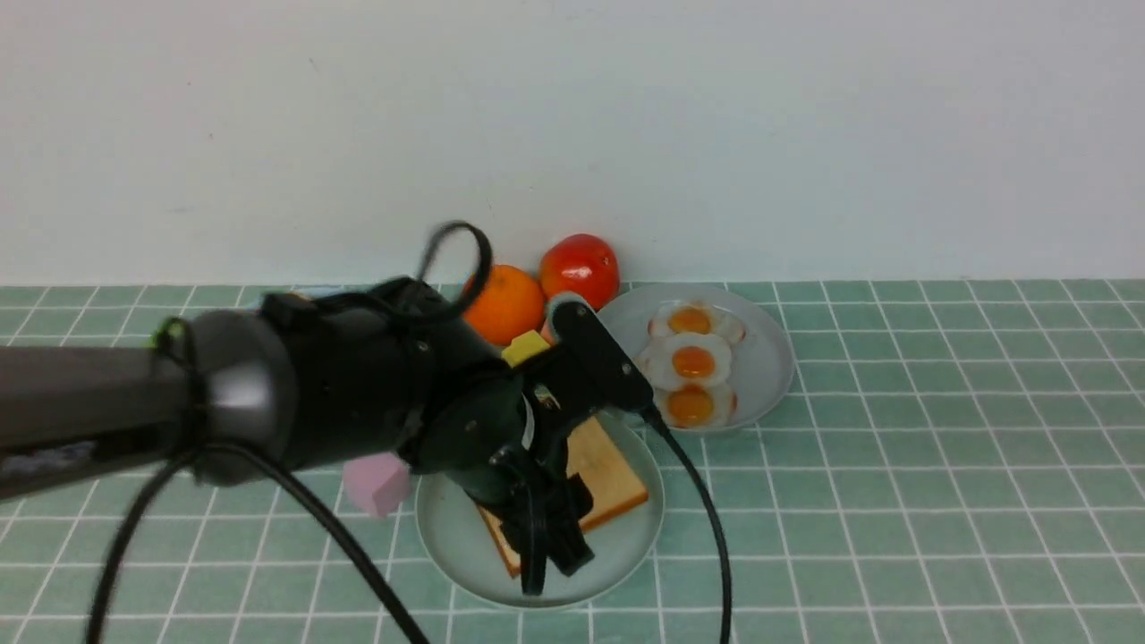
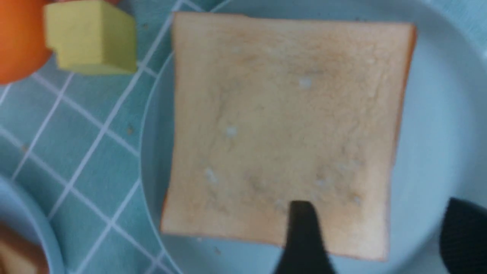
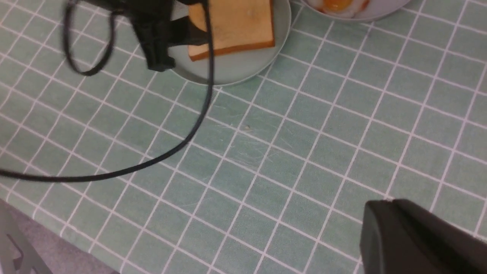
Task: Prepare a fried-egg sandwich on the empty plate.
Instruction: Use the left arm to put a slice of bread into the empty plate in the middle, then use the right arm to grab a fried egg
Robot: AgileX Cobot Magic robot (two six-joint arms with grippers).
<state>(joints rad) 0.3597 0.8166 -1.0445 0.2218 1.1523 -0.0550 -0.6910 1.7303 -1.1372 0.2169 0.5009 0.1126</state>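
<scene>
The empty plate [image 1: 456,537], round and pale mint-green, now carries one golden toast slice [image 1: 613,474] lying flat. No fried-egg sandwich is in view. My left gripper [image 1: 555,568] hovers low over the plate's near side, open. In the left wrist view the toast slice [image 2: 285,125] covers part of the plate [image 2: 437,114]. One finger [image 2: 304,232] overlaps the toast's edge and the other finger [image 2: 464,236] is over bare plate, with nothing held. My right gripper [image 3: 384,207] is shut and empty above bare tablecloth, outside the front view.
A grey-blue plate [image 1: 765,367] with three fried eggs [image 1: 691,360] stands behind and to the right. An orange [image 1: 505,304], a tomato [image 1: 580,268] and a yellow block [image 1: 525,347] sit behind. A pink block [image 1: 377,483] lies to the left. The left arm's cable [image 1: 707,519] trails over the table.
</scene>
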